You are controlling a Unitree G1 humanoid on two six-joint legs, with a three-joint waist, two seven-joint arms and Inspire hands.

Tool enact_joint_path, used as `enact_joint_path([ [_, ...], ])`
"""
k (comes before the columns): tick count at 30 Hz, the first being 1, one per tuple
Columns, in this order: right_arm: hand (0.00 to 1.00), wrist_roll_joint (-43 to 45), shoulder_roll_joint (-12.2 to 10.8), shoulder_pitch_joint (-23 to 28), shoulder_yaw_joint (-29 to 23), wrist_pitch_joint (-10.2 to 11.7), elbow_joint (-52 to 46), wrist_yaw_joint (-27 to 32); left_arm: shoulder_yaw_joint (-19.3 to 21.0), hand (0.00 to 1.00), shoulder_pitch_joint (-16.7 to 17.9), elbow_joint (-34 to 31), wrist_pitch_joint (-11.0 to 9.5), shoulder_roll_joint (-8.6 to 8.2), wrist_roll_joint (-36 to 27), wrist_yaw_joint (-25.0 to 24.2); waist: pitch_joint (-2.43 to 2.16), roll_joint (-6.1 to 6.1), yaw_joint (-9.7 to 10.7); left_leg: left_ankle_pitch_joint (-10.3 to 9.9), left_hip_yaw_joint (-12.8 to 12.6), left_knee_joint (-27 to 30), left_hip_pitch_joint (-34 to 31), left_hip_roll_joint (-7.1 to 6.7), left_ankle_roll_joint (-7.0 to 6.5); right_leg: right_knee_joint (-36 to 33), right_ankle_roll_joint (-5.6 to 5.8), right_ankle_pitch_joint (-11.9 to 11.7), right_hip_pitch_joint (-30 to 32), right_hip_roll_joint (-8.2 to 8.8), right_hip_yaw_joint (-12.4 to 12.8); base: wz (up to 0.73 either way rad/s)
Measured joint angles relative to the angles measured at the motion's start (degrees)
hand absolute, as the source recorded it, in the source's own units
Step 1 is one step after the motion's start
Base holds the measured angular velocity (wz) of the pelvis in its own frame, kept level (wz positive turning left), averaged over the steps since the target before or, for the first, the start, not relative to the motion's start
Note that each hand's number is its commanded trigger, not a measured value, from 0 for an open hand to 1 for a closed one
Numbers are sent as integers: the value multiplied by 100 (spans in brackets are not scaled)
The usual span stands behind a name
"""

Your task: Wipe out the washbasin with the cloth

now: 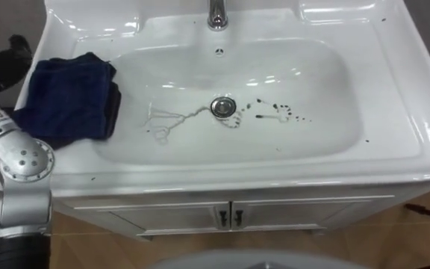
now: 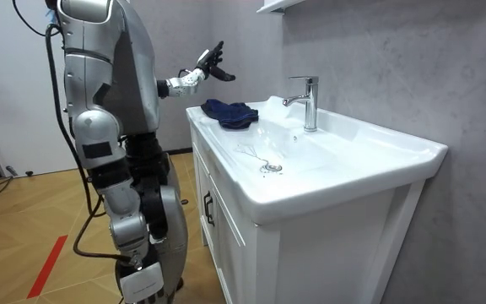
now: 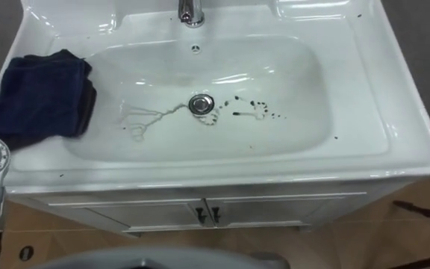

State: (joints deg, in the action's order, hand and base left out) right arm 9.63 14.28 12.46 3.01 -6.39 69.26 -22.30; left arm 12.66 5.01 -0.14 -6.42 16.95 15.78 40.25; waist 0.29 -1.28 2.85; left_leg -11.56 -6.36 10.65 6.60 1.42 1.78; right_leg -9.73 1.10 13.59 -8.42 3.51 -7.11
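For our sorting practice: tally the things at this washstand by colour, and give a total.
White: 2 (white ceramic basin, white two-door cabinet)
Dark blue: 1 (dark blue folded cloth on the basin's left ledge)
Silver: 2 (chrome tap, round metal drain)
Total: 5

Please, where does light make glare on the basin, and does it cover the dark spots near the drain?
Left eye view: white glare streaks on the basin, along its back slope and right rim; the dark spots beside the drain are free of it. Room view: the faucet shines, the basin rim looks evenly lit.
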Motion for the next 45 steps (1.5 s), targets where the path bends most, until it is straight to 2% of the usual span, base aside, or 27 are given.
enact_joint_path([
  [4,0,-28,-1,-3,-43,1,11,-36,-110,0,-1,15,0,-3,-1,-139,-6,-72,56,0,-13,-4,27,1,0,-8,-1,-4,-14,-1,25,-2],
  [6,0,-57,-1,-14,-43,1,62,-39,-184,0,-1,55,1,-12,0,-223,30,-85,57,0,-14,-31,88,1,0,-5,0,-4,-64,-3,36,-4],
  [9,0,-60,-2,-86,-48,4,174,-44,-199,0,-1,83,1,-80,-30,-333,33,-105,68,0,-99,-52,120,7,0,1,0,-3,-63,-5,67,-6],
  [14,0,-150,-6,-142,-45,3,208,-82,-207,0,-4,253,-13,-98,-62,-374,29,-48,138,1,-144,-122,179,14,0,-1,3,-5,-62,-13,102,-4],
  [17,0,-214,-42,-117,-47,-14,203,-61,-213,0,-8,541,-5,-251,-275,-381,24,1,160,1,-156,-121,178,14,0,3,8,-9,-50,-14,126,-3],
  [19,0,-206,-111,-121,-95,-103,204,-79,-248,0,-8,734,21,-365,-276,-487,1,15,162,0,-158,-121,161,19,0,2,5,-10,-26,-23,141,0],
  [22,0,-206,-122,-126,-129,-123,205,-97,-282,0,-9,878,27,-440,-268,-597,-20,41,163,0,-154,-121,129,34,0,2,-4,-41,17,-41,176,-6],
  [34,0,-166,-128,-128,-201,-130,215,-32,-618,0,-10,924,143,-460,-239,-893,-25,-32,162,0,-157,-122,78,69,0,-1,-14,-88,92,-71,192,-1],
  [45,0,-186,-125,-242,-107,-200,455,-27,-620,0,-22,1101,237,-464,174,-992,-20,20,151,1,-167,-111,2,80,0,-3,-14,-117,171,-92,241,0],
])
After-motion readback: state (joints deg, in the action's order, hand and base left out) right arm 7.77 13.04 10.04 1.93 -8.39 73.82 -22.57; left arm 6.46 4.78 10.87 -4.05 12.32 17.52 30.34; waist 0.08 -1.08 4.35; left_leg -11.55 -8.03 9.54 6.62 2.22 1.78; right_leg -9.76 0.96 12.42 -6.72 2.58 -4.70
